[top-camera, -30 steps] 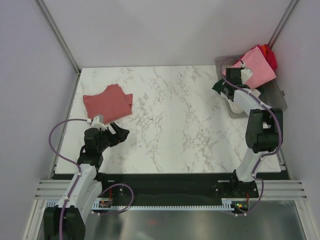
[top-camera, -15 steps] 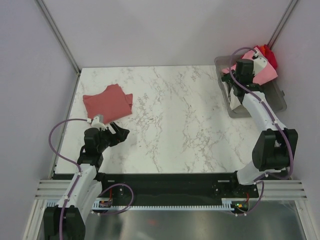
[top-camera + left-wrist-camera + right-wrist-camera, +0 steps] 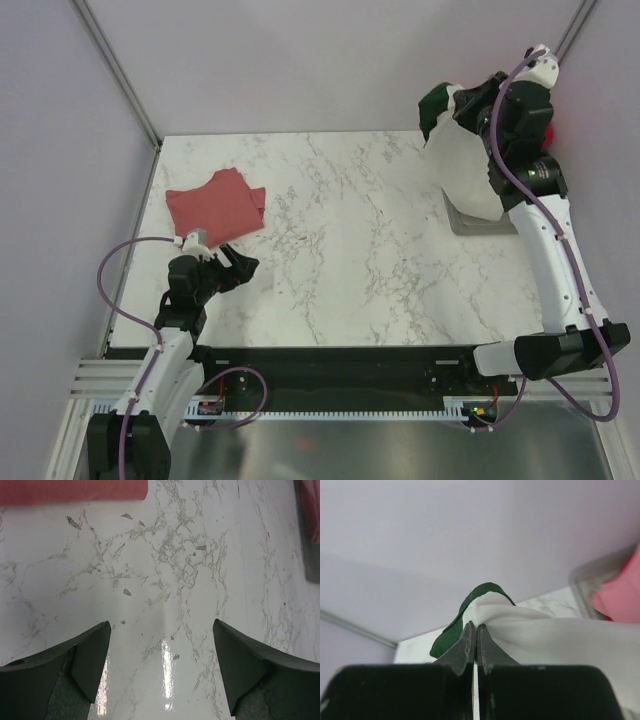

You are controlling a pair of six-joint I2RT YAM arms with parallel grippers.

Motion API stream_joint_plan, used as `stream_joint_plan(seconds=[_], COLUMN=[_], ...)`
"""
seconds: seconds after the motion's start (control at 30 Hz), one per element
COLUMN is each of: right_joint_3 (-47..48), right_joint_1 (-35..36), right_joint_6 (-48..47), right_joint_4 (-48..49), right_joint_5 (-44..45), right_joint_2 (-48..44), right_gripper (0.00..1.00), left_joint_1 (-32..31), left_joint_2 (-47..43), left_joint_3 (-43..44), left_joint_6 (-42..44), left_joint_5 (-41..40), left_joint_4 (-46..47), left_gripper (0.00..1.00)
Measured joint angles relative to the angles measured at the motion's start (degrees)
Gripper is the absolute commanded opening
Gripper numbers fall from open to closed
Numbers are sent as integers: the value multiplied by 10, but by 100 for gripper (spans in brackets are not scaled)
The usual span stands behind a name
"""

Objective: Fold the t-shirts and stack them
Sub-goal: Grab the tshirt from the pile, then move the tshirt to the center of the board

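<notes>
Cream-white t-shirt [image 3: 465, 172], long axis vertical (aloft)

Three cloth pieces show: one brick-red t-shirt [image 3: 215, 205], one cream-white t-shirt [image 3: 465, 170] with dark green parts and one pink cloth [image 3: 620, 592]. There is one grey bin [image 3: 478, 224], one table [image 3: 350, 250] and two arms, left arm [image 3: 165, 350] and right arm [image 3: 555, 260].

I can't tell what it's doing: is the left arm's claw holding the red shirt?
No, the left gripper stands open over the marble table, with the brick-red t-shirt lying apart from it.
</notes>
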Motion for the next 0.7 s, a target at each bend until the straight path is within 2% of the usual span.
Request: stream_joint_plan(seconds=[0.13,0.23,0.33,0.43,0.47,0.53,0.67,0.7], right_joint_3=[107,150,145,92,66,3,-127,-155], right_joint_1=[11,15,17,17,16,17,17,17], right_joint_6=[28,53,66,76,79,85,90,86], right_joint_4=[-7,-3,-2,7,9,11,7,5], right_joint_5=[-94,-157,-185,-195,-200,-210,-222,-227], right_joint_2=[-2,-21,-52,-91,-103,-124,-138,-135], right_gripper=[0,0,0,0,4,12,80,83], left_joint_1=[0,0,0,0,0,0,0,0], left_joint_2=[0,0,-1,-3,-3,-6,-10,-11], left_joint_3=[0,0,0,0,0,0,0,0], left_joint_6=[0,0,0,0,0,0,0,0], left_joint_5=[0,0,0,0,0,2,4,4], left_joint_4=[0,0,0,0,0,0,1,2], left_gripper=[90,90,90,90,90,90,91,93])
